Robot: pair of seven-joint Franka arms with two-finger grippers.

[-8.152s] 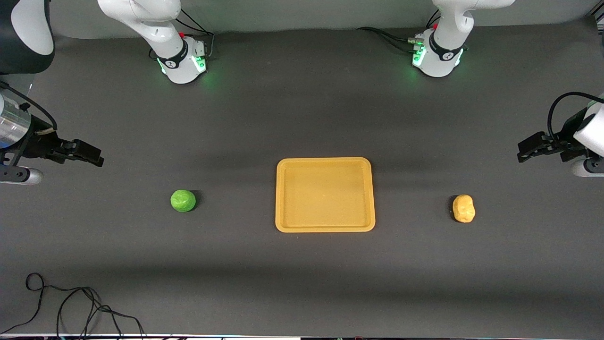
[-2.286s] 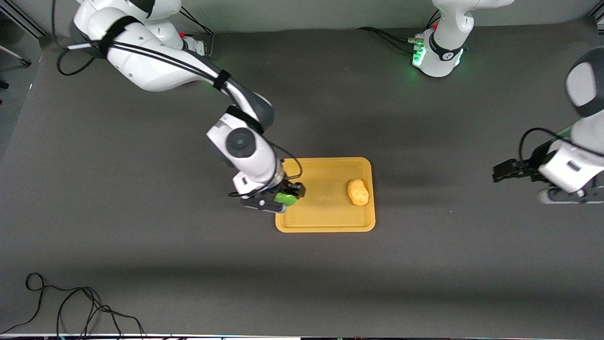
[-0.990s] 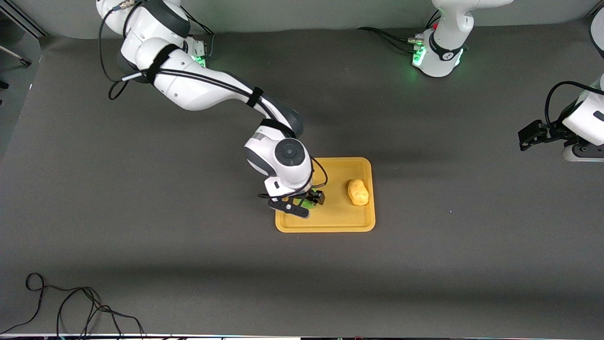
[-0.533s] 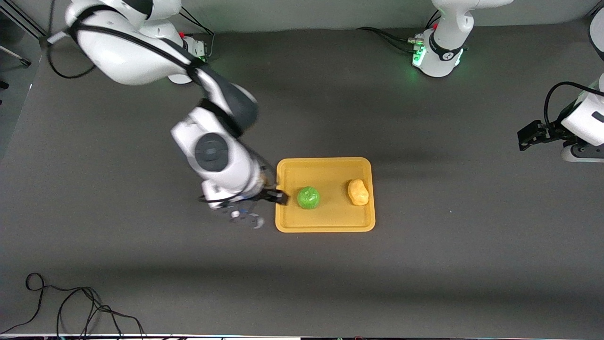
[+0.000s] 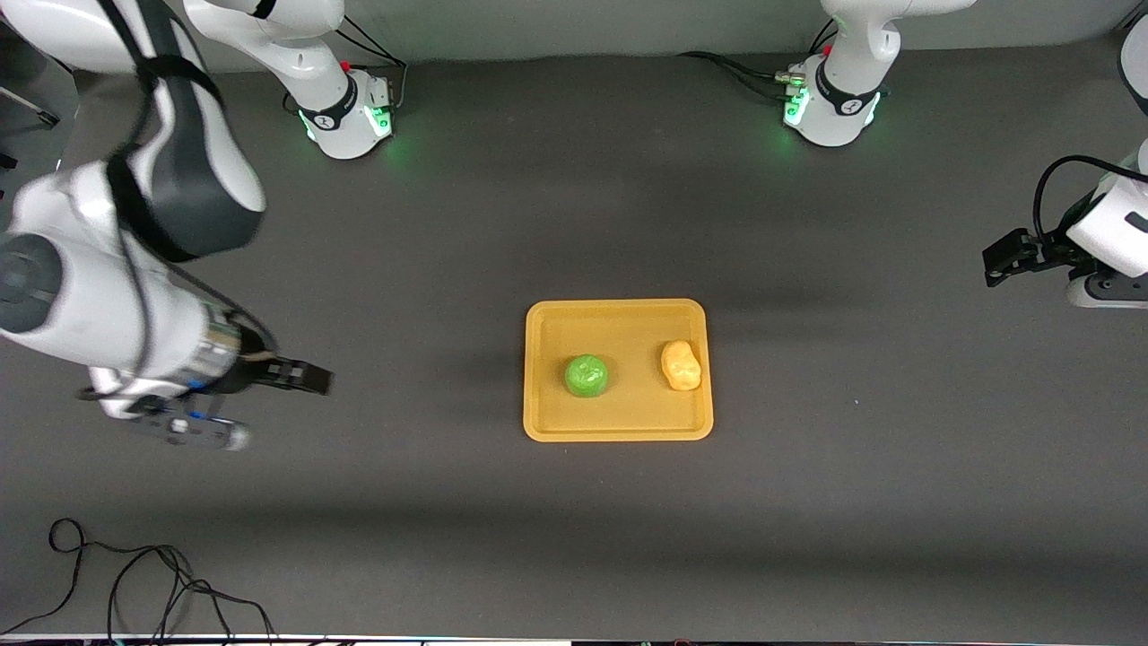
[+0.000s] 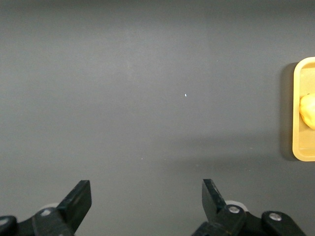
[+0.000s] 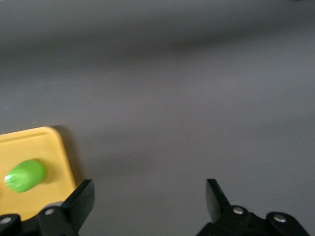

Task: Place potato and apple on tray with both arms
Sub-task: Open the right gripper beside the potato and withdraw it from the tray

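Tray (image 5: 618,429): lying flat at the centre of the front view, on the dark table (image 5: 574,538); its edge is also showing in the left wrist view (image 6: 299,110) and the right wrist view (image 7: 29,140).
Apple (image 5: 587,375): sitting on the tray, in the half toward the right arm's end of the table; nothing is touching it. It is showing as a green lump in the right wrist view (image 7: 24,175).
Potato (image 5: 681,365): resting on the tray beside the apple, in the half toward the left arm's end, close to the rim. A sliver of it is showing in the left wrist view (image 6: 308,110).
Right gripper (image 5: 300,377): hanging at middle left of the front view, over bare table well apart from the tray; fingers (image 7: 81,199) spread wide and carrying nothing.
Left gripper (image 5: 1003,260): waiting at the right edge of the front view, over bare table; fingers (image 6: 78,196) standing apart and empty.
Cable (image 5: 134,574): lying coiled at the lower left of the front view.
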